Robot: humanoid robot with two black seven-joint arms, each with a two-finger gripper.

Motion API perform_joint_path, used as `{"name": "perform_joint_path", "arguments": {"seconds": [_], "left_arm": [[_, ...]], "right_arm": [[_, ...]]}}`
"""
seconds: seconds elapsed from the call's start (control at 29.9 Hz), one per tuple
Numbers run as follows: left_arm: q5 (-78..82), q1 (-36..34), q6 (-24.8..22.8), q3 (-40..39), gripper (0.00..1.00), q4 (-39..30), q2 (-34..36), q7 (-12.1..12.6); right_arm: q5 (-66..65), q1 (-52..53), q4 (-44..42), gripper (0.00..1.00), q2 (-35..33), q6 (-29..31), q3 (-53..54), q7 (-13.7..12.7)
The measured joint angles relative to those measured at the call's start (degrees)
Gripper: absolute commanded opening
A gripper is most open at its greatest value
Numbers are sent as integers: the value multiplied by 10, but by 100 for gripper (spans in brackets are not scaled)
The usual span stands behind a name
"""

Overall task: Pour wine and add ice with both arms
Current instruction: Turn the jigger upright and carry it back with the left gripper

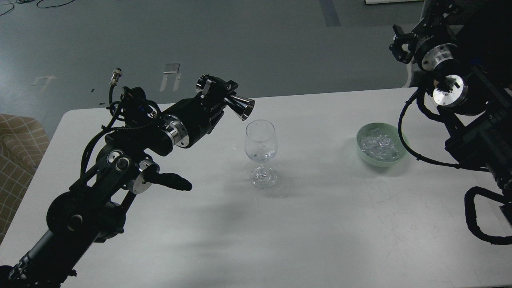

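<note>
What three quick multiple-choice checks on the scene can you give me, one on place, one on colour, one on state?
1. Where is the ice?
A. In the bowl
B. Loose on the table
C. In the right gripper

2. What colour is the bowl?
A. Red
B. Pale green
C. Black

3. How is the metal cup in the left gripper?
A. Standing on the table
B. Tilted, mouth toward the wine glass
C. Lying inside the glass

Answers: 1 A, the clear cubes are piled inside the bowl. 2 B, its rim and wall are pale green. 3 B, it is held up left of the glass rim, mouth angled down toward it.
</note>
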Motion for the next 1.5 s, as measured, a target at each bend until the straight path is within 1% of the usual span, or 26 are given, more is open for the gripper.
{"name": "perform_joint_path", "arguments": {"seconds": [0.2,0.37,0.5,0.6,0.84,0.97,1.07,1.24,1.37,1.5], "left_arm": [[53,0,-3,4,0,0,0,13],[61,1,-14,4,0,-1,1,15],[27,3,-20,-8,0,-1,-1,15],[-71,3,-9,-29,0,-6,-3,15],[-356,10,53,-134,0,-12,-5,15],[-438,45,64,-203,0,-12,-13,15],[-471,88,65,-253,0,-11,-31,15],[-517,167,65,-335,0,-11,-86,15],[-540,215,61,-367,0,-10,-114,13],[-559,246,60,-372,0,-4,-123,-15]], "right_arm": [[0,0,0,100,0,0,0,0],[0,0,0,100,0,0,0,0],[0,1,0,100,0,0,0,0],[0,1,0,100,0,0,0,0],[0,1,0,100,0,0,0,-1],[0,1,0,100,0,0,0,-1],[0,1,0,100,1,0,0,-1],[0,1,0,100,4,-3,-1,-1],[0,0,0,100,4,-4,-1,-2],[0,-1,0,100,4,-5,-1,-3]]}}
